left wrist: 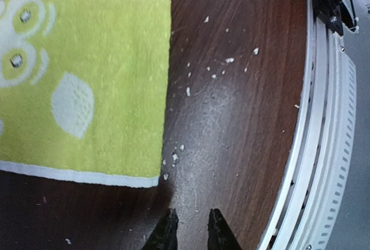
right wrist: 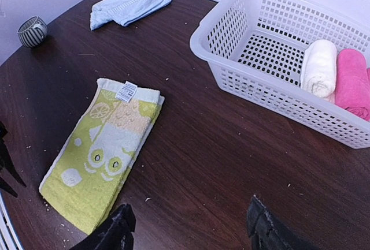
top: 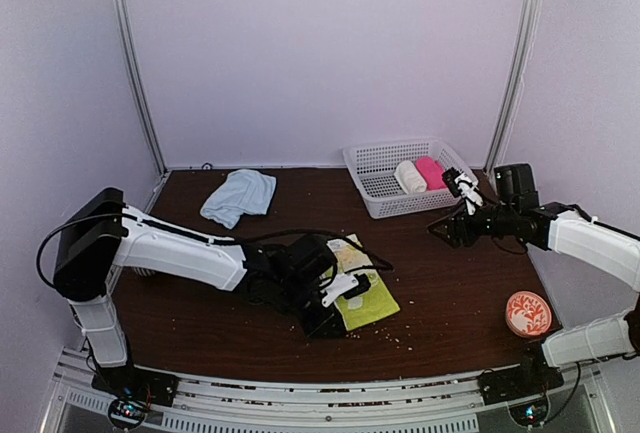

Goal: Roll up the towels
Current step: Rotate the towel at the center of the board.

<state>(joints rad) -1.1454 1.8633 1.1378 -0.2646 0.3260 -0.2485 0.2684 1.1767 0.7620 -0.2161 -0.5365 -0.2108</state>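
Observation:
The yellow-green and white patterned towel (top: 365,293) (right wrist: 101,157) lies flat at the table's middle. My left gripper (top: 330,318) (left wrist: 192,227) hovers just off the towel's near corner (left wrist: 87,88). Its jaws stand a little apart, over bare wood, with nothing between them. The plain pale blue towel (top: 238,196) (right wrist: 130,4) lies crumpled at the back left. My right gripper (top: 465,188) (right wrist: 191,230) hangs by the basket's near right corner, partly open and empty, facing the patterned towel.
A white basket (top: 375,188) (right wrist: 272,91) at the back right holds a cream roll (top: 409,176) (right wrist: 319,68) and a pink roll (top: 431,172) (right wrist: 352,82). An orange patterned dish (top: 528,313) sits near the right. A small striped cup (right wrist: 32,30) stands far left. Crumbs dot the wood (left wrist: 219,71).

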